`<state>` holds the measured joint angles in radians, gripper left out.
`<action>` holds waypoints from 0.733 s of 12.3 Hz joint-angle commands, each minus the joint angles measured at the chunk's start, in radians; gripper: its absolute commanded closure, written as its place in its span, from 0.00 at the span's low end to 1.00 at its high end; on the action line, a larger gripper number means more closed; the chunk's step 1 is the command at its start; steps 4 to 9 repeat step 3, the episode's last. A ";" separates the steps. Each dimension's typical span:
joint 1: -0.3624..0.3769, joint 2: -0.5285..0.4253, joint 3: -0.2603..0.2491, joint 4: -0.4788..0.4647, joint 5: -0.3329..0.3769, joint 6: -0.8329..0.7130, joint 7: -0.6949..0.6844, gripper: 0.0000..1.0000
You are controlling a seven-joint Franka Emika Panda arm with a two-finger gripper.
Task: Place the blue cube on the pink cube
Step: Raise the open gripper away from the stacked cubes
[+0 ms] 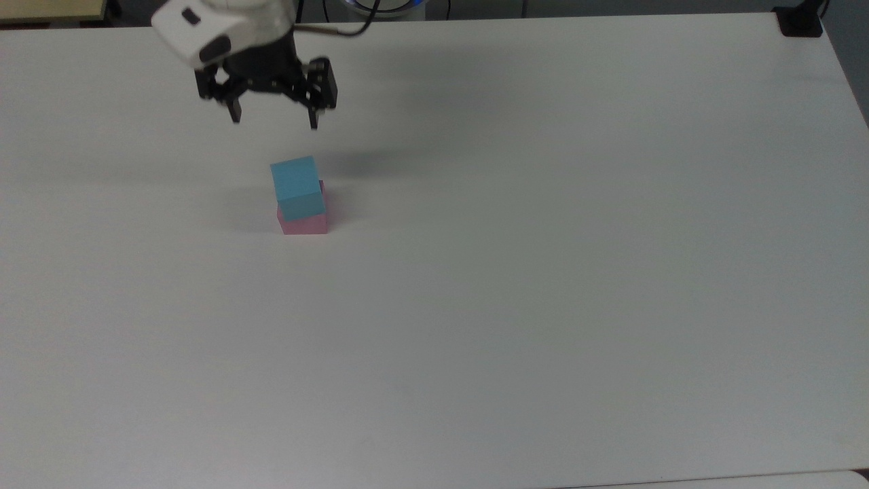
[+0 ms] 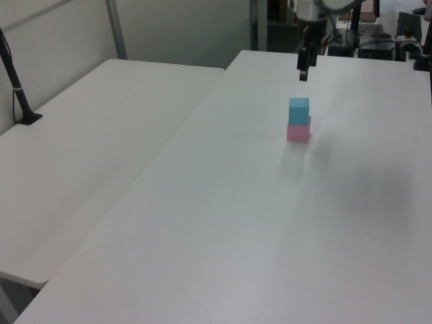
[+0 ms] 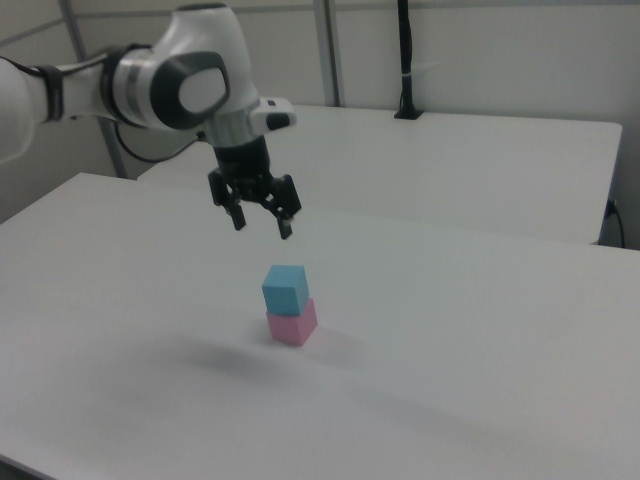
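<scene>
The blue cube (image 1: 296, 187) rests on top of the pink cube (image 1: 304, 222), shifted slightly toward the top view's left so a strip of pink shows beside it. The stack also appears as blue cube (image 2: 299, 111) over pink cube (image 2: 298, 131), and blue cube (image 3: 284, 289) over pink cube (image 3: 293, 325). My gripper (image 1: 274, 123) hangs well above the stack, open, with nothing between its fingers. It is the gripper (image 3: 262, 222) in the right view and the gripper (image 2: 304, 73) in the left view.
The stack stands on a wide white table (image 1: 516, 285). A second white table (image 2: 88, 148) adjoins it on the left view's left, with a black post (image 2: 17, 88) on it. A black mount (image 1: 800, 20) sits at the top view's far right corner.
</scene>
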<state>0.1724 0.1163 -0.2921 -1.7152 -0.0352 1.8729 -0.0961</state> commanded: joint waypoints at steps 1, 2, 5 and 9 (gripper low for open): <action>-0.031 -0.092 0.044 0.050 -0.019 -0.183 0.087 0.00; -0.033 -0.092 0.053 0.084 -0.017 -0.239 0.096 0.00; -0.043 -0.104 0.065 0.086 -0.017 -0.250 0.098 0.00; -0.043 -0.104 0.065 0.086 -0.017 -0.250 0.098 0.00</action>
